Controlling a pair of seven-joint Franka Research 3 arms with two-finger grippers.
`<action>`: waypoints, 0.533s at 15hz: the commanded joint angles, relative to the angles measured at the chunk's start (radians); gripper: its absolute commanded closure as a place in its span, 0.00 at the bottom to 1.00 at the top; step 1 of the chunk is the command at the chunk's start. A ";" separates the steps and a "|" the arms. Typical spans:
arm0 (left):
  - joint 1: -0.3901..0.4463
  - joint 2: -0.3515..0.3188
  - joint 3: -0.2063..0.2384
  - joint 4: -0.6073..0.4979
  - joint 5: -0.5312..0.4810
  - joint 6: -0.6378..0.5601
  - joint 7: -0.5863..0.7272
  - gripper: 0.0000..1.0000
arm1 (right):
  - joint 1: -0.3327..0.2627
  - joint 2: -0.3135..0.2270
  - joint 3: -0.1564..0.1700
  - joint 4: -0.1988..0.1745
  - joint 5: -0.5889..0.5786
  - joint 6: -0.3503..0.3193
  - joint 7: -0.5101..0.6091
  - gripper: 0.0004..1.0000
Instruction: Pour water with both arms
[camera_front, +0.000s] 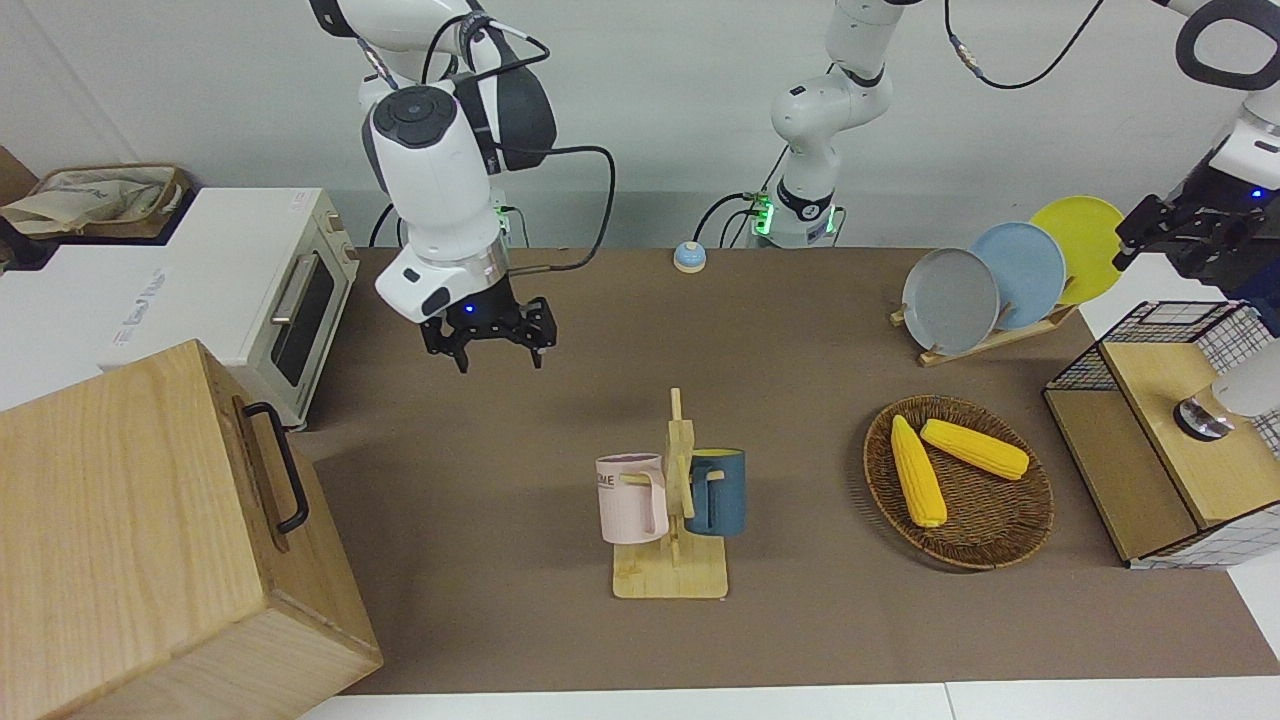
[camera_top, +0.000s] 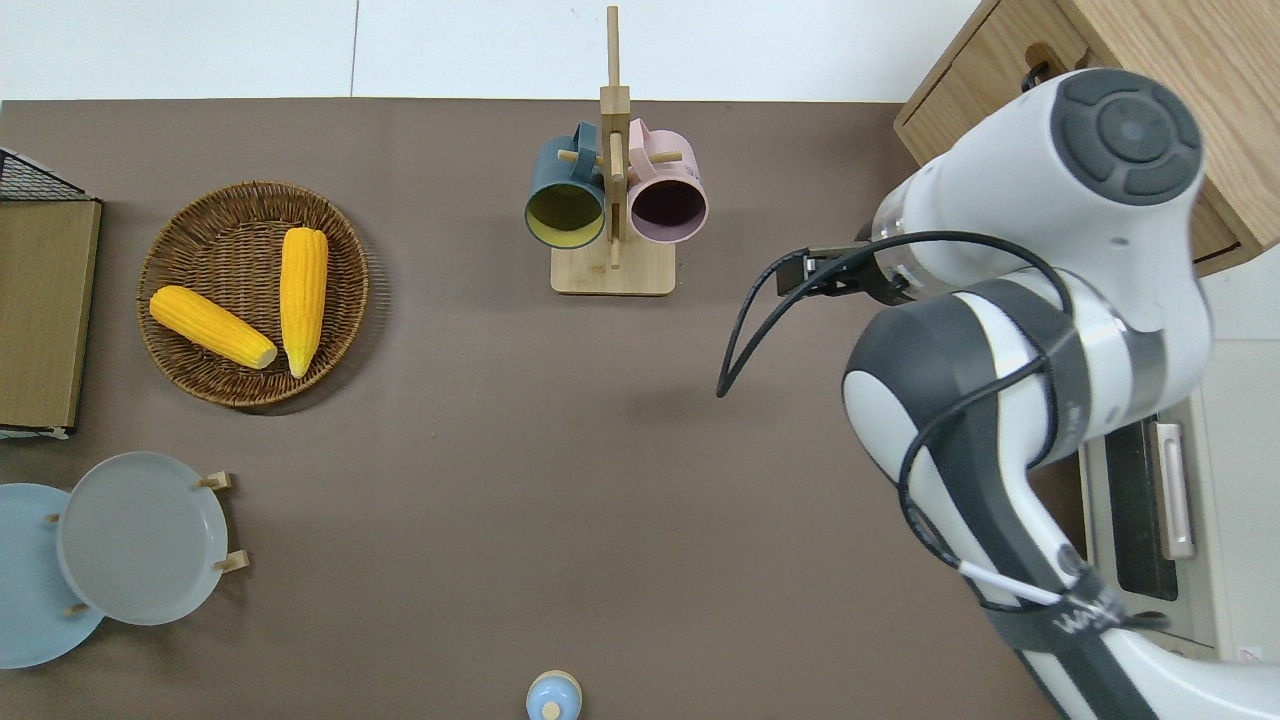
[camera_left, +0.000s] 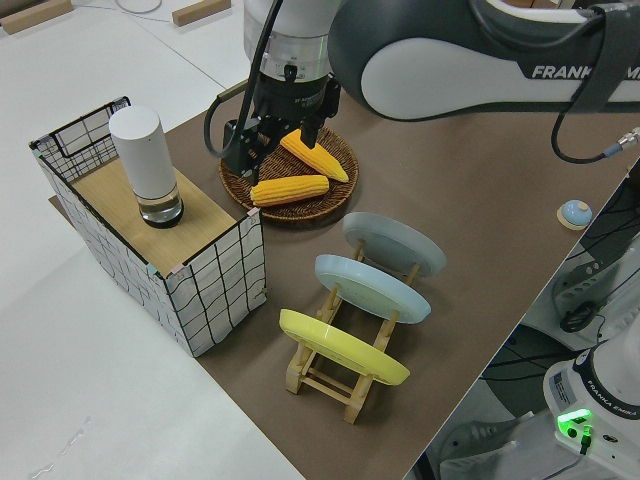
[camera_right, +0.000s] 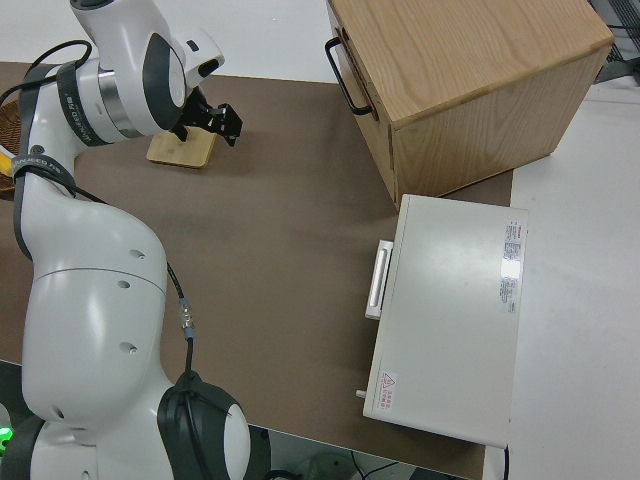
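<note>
The right gripper (camera_front: 485, 343), jaws spread and empty, is hanging over bare worktop (camera_front: 800, 330) near the mug rack (camera_front: 672, 540). The left gripper (camera_left: 268, 128), also spread and empty, is hanging by the water bottle (camera_left: 146, 166); a careless sideways reach is risking toppling it

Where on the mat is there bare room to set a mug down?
Widest bare stretch: the brown mat between the mug rack and the small blue bell. Also bare between the rack and the corn basket. Crowded at the plate rack and wire crate; the right gripper hangs between rack and toaster oven.

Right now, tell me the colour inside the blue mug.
Yellow inside the blue mug; overhead view shows it best.
</note>
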 joint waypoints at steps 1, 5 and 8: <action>0.064 0.037 -0.009 0.022 -0.045 0.089 0.084 0.00 | 0.037 0.057 -0.002 0.001 -0.002 0.111 0.018 0.01; 0.100 0.063 -0.011 0.013 -0.120 0.237 0.118 0.00 | 0.069 0.105 -0.002 0.002 -0.010 0.208 0.013 0.01; 0.099 0.086 -0.012 -0.017 -0.146 0.389 0.138 0.00 | 0.092 0.145 -0.002 0.005 -0.051 0.306 0.011 0.01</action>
